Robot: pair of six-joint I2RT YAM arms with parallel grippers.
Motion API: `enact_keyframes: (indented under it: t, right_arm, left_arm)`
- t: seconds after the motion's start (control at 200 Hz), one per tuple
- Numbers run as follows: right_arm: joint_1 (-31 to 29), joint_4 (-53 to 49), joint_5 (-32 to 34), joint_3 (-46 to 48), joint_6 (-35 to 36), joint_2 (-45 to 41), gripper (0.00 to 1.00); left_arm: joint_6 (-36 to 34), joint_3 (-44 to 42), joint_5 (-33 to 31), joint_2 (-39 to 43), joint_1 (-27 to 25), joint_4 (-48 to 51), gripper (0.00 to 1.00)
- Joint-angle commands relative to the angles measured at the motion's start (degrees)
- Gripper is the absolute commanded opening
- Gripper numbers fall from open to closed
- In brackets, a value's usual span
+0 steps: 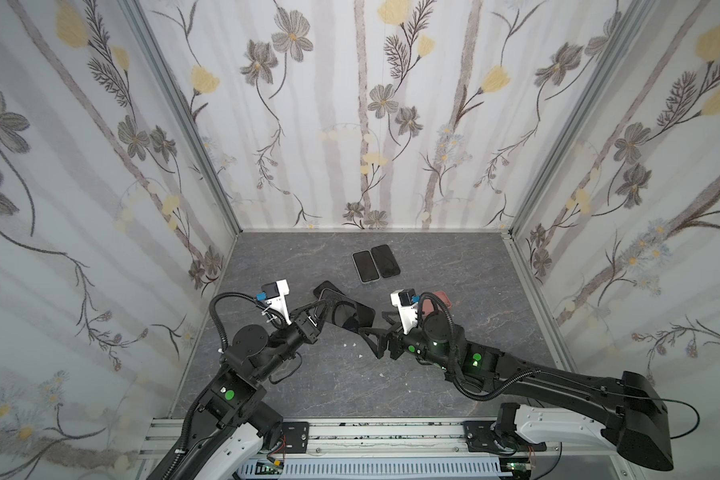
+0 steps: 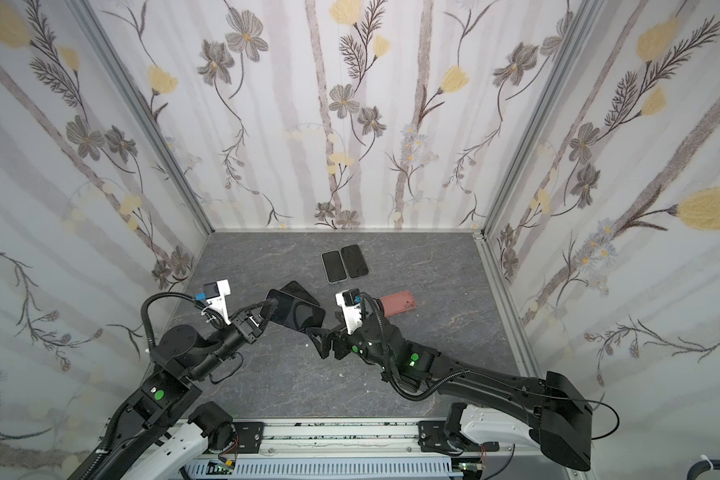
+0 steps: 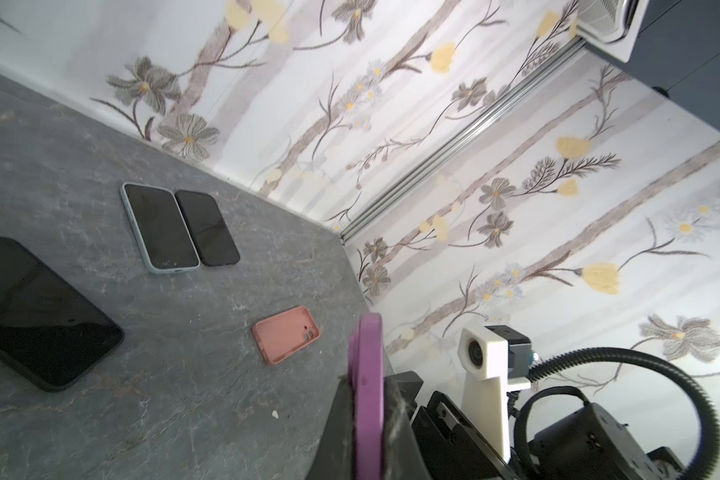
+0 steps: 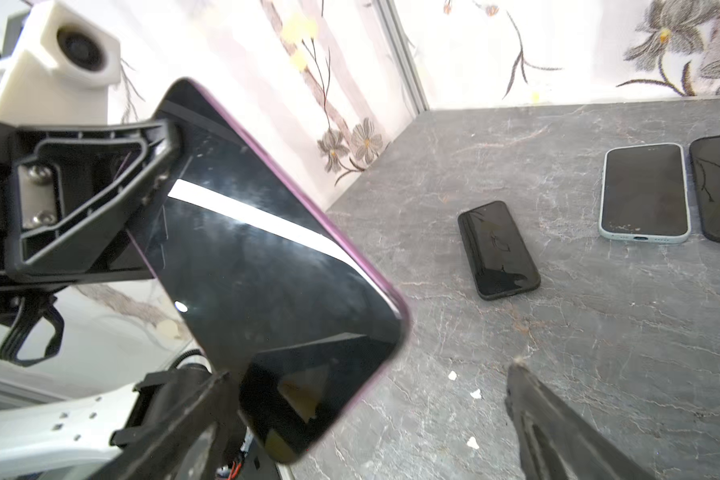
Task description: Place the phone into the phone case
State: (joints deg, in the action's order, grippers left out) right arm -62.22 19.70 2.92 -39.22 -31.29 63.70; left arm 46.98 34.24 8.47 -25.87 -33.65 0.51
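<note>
Holding purple-edged phone (image 1: 346,313) off the worktop (image 1: 454,374) in left tool (image 1: 316,312).
Clamped tight on 1 end of the phone with left tool, screen up and tilted, mid-front of the workspace. With right tool (image 1: 375,328) spread wide and gripping nothing, flanking the phone's free end; contact unclear. Lying flat on the worktop: empty pink phone case (image 2: 398,302) behind the right arm, 1 black phone (image 4: 499,249) just beyond the held one, pair of phones (image 1: 368,266) side by side near the back wall.

Grey marbled tabletop (image 3: 142,395): pale-cased phone (image 3: 159,228) beside dark phone (image 3: 207,227), black phone (image 4: 497,249), pink case (image 3: 286,335)
</note>
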Motion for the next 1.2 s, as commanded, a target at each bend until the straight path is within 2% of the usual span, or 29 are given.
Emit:
enact_keyframes:
  t: [0.0,0.085,0.21,0.29,0.38,0.43,0.495,0.614,0.664,0.729,0.869,1.039,1.099,1.194]
  right_arm:
    - [1.29,15.75,-9.61,1.67,-3.34,-1.04,0.87]
    - [1.40,16.80,-13.25,-0.12,-2.40,-0.19,0.74]
    - [1.40,18.33,-17.37,-2.92,-2.37,2.00,0.64]
    - [1.48,21.21,-18.58,-3.42,-3.52,2.86,0.44]
    - [1.63,24.10,-20.16,-3.49,-4.03,3.15,0.30]
    - [1.74,24.80,-20.37,-3.44,-4.07,3.10,0.30]
    - [1.88,25.50,-20.97,-3.48,-4.20,3.01,0.38]
    - [2.01,26.90,-23.46,-5.95,-5.06,3.18,0.39]
    - [2.10,28.24,-24.97,-6.22,-5.94,3.70,0.44]
    - [2.19,30.00,-26.92,-6.67,-7.29,4.43,0.44]
    - [2.34,33.03,-30.87,-7.63,-10.27,5.82,0.32]
    - [2.36,34.63,-31.42,-7.14,-11.51,5.12,0.12]
    - [2.37,33.91,-30.78,-6.93,-11.49,4.53,0.09]
    - [2.45,31.12,-28.92,-6.92,-11.44,3.05,0.02]
  left_arm:
    - [2.21,-0.98,-3.89,2.77,0.02,-7.39,0.00]
    - [4.57,-4.26,-3.09,5.19,0.06,-13.62,0.00]
    - [6.84,-7.30,-1.21,6.22,0.01,-19.44,0.00]
    - [7.24,-7.73,-0.46,6.65,0.04,-20.44,0.00]
    - [7.76,-8.79,-0.08,7.58,0.01,-22.48,0.00]
    - [7.93,-9.23,-0.12,8.37,0.05,-23.24,0.00]
    - [8.03,-9.45,-0.04,9.03,0.01,-23.43,0.00]
    - [7.74,-9.33,1.17,9.44,0.06,-23.45,0.00]
    - [7.77,-9.45,2.26,9.19,-0.01,-23.92,0.00]
    - [7.83,-9.44,3.91,8.83,-0.01,-25.09,0.00]
    - [8.41,-10.05,5.56,8.60,0.06,-27.38,0.00]
    - [6.91,-9.06,5.52,8.38,0.02,-25.75,0.00]
    - [5.53,-8.45,4.79,8.55,0.01,-24.22,0.00]
    - [2.98,-7.72,3.11,8.73,0.01,-21.87,0.15]
